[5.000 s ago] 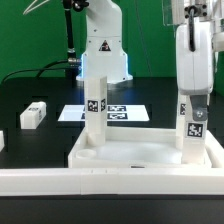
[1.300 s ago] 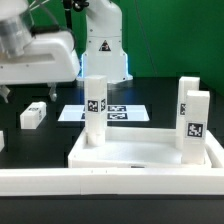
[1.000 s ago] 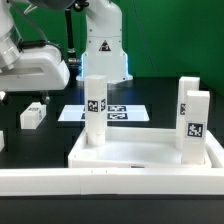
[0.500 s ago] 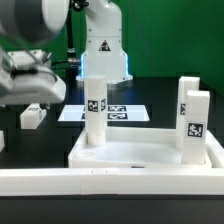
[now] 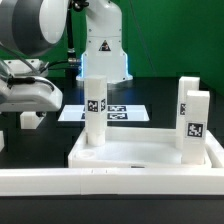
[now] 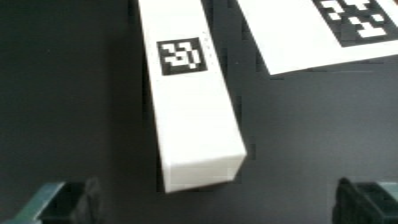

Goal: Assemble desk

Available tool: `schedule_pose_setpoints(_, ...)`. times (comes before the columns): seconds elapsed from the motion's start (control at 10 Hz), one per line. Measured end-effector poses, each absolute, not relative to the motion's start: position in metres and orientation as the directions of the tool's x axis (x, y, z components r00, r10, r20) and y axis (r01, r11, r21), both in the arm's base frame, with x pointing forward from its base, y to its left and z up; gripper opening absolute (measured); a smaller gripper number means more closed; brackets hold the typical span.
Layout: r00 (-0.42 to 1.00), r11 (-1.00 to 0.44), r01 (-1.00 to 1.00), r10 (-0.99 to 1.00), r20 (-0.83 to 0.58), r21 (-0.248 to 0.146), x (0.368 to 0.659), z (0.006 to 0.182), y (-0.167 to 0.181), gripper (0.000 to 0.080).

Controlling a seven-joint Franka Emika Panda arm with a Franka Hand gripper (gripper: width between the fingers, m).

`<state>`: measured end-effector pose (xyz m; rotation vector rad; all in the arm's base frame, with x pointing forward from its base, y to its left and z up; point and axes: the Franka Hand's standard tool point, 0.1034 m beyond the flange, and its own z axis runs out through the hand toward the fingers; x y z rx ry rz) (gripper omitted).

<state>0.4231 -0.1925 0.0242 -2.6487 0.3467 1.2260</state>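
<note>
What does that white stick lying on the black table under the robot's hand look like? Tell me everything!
The loose leg is a long white block with square sides, plain and smooth like plastic, with black-and-white tags stuck on two sides near the middle. It lies flat on the black table, beside the marker board and apart from it. The gripper hangs above with open fingers, not touching it.

Loose leg (image 5: 31,119): mostly hidden behind the arm.
Marker board (image 6: 329,30): cut off — wrist view's edge.
Gripper (image 6: 217,200): only fingertips in frame.
</note>
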Motion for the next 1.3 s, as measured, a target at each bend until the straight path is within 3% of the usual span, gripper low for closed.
schedule_pose_setpoints(0.2,0.573,-0.943,-0.323,-0.133,-0.808,-0.074,0.3977,0.0104,-0.1897,0.0649)
schedule_pose_setpoints(0.5,0.578,-0.944,-0.322,-0.135,-0.805,-0.074,0.3997,0.011,-0.1907,0.0637)
schedule_pose_setpoints(0.7,0.578,-0.944,-0.323,-0.135,-0.805,-0.074,0.3996,0.0111,-0.191,0.0283)
schedule_pose_setpoints(1.3,0.578,-0.943,-0.324,-0.136,-0.805,-0.074,0.3993,0.0111,-0.1916,0.0287)
